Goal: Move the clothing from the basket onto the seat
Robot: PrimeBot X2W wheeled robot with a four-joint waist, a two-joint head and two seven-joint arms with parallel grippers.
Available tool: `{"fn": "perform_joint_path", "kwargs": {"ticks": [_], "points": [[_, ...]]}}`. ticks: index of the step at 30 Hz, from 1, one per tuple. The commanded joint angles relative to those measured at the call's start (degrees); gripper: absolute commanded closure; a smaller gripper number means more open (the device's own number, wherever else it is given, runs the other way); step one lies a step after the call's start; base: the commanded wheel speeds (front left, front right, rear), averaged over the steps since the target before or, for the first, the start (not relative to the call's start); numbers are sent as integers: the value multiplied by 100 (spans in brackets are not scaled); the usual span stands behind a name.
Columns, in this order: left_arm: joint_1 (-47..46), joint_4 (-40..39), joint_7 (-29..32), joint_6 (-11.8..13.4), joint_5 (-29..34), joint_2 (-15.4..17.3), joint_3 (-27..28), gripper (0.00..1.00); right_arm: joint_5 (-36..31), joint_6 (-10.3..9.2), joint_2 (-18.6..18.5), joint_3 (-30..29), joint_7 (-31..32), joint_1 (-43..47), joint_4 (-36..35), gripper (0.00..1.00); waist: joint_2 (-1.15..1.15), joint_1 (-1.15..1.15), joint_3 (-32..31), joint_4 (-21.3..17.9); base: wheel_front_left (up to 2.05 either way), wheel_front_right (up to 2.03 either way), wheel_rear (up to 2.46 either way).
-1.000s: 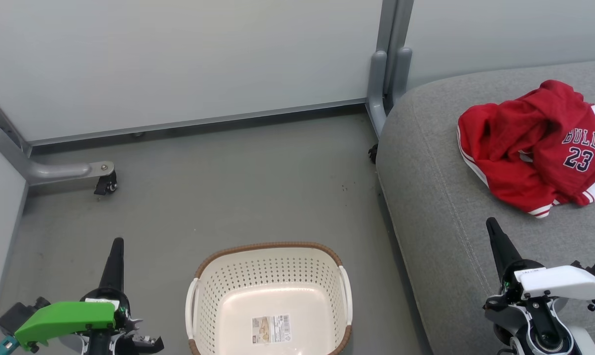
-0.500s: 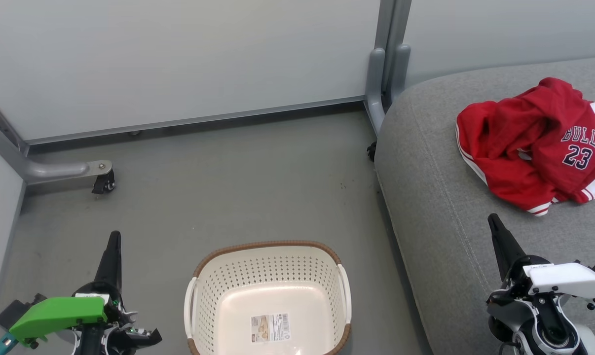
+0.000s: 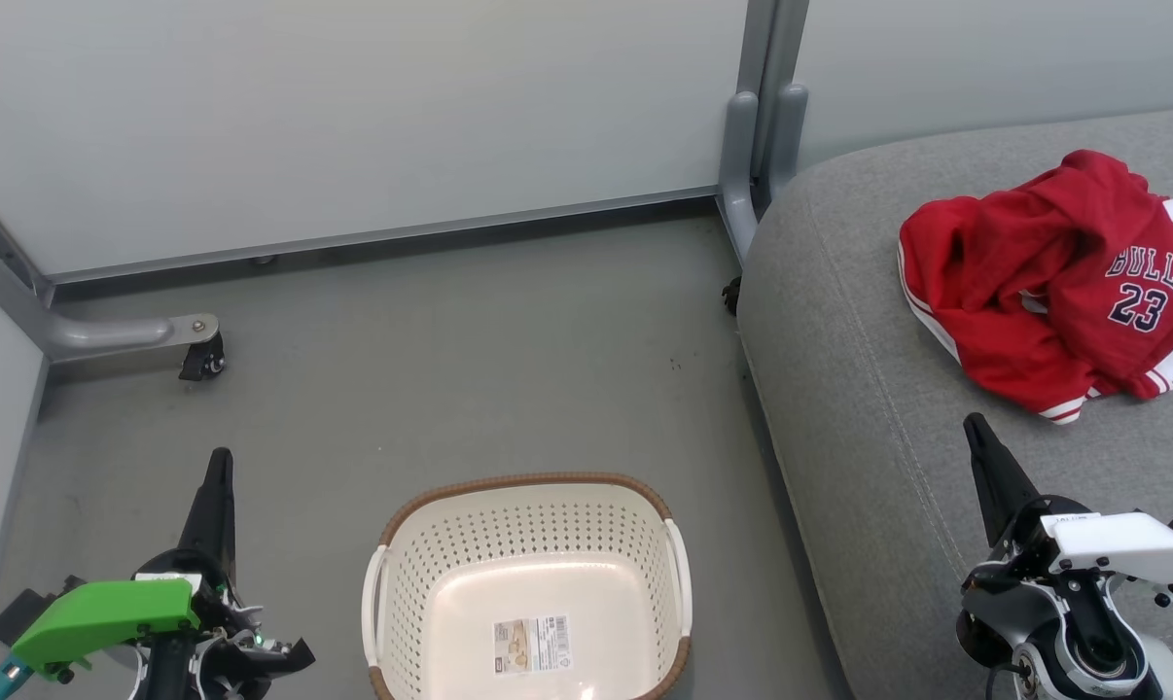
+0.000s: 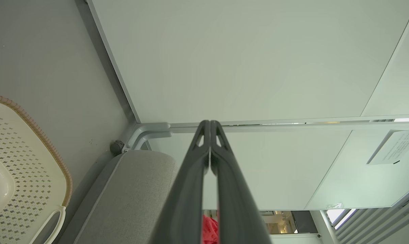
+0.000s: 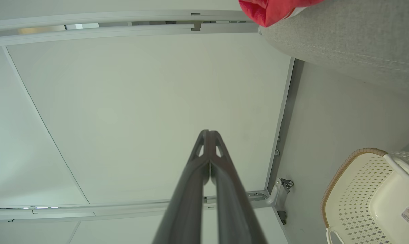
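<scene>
Head view has the clothing [image 3: 1053,282] sitting as a crumpled red heap on the seat [image 3: 869,437], toward its far right side, with the "BULLS 23" print facing up. Can't tell from the pile how many pieces are in there. The basket [image 3: 528,483] is down on the floor [image 3: 450,369] just left of the seat and looks empty to me, nothing in it but the label sticker [image 3: 533,645] on the bottom. So I'd say the moving part is still to be done and we're at the start; the next move probably calls for grabbing the clothing to take it to the basket. Pose-wise both arms sit low and pulled in toward the robot, fingers pointing forward. The left gripper [image 3: 221,462], the one with the green cover, hangs over bare floor beside the basket without touching it. The right gripper [image 3: 977,428], white cover, is over the front part of the seat, near the clothing but clearly apart from it. Both wrist views show the fingers pressed together tip to tip with nothing between them, so both claws are closed and empty.
</scene>
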Motion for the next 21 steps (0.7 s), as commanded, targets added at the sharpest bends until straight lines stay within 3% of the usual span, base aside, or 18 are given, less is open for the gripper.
{"fn": "perform_joint_path", "kwargs": {"ticks": [1,21], "points": [[-91,6,20,-26,-13,-14,11,100,2,2,11,-18,32,-33,11,100,0,0,0,0,0,0,0],[-94,8,50,-26,30,-39,49,100,-39,2,36,-55,58,-36,13,100,0,0,0,0,0,0,0]]}}
